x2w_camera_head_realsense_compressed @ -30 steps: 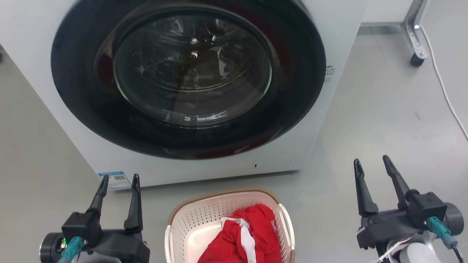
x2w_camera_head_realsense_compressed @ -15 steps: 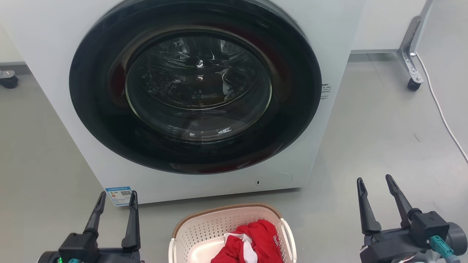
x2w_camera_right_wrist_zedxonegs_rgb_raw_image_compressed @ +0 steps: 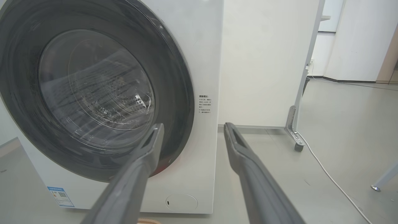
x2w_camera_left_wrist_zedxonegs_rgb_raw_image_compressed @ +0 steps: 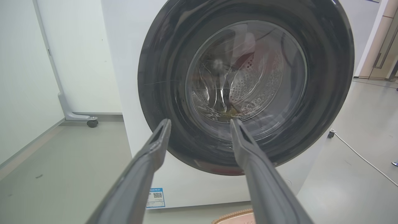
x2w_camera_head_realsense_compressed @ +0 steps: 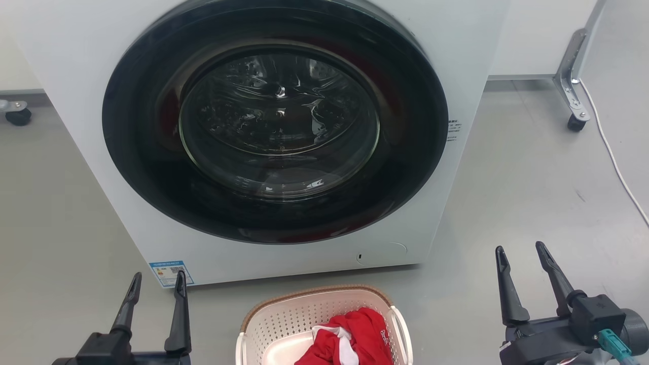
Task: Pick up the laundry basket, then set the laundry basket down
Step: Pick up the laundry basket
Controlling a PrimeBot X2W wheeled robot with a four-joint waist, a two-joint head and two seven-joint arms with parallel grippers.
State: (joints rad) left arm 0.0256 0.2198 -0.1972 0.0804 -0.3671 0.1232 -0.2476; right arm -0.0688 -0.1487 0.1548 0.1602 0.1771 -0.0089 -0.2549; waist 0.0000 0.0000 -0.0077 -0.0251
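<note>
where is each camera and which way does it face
Head view: on the head, looking forward and down at the washing machine and laundry basket; left pincer and right pincer show, open.
Left wrist view: on the left wrist, facing the door along its own fingers; basket rim at bottom.
Right wrist view: on the right wrist, facing the door's right side and the floor, along its fingers.
All three share the door.

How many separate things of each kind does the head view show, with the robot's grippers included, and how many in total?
Washing machine: 1
Laundry basket: 1
Red garment: 1
Caster wheels: 2
White cable: 1
Grippers (left gripper, right gripper): 2
Total: 8
</note>
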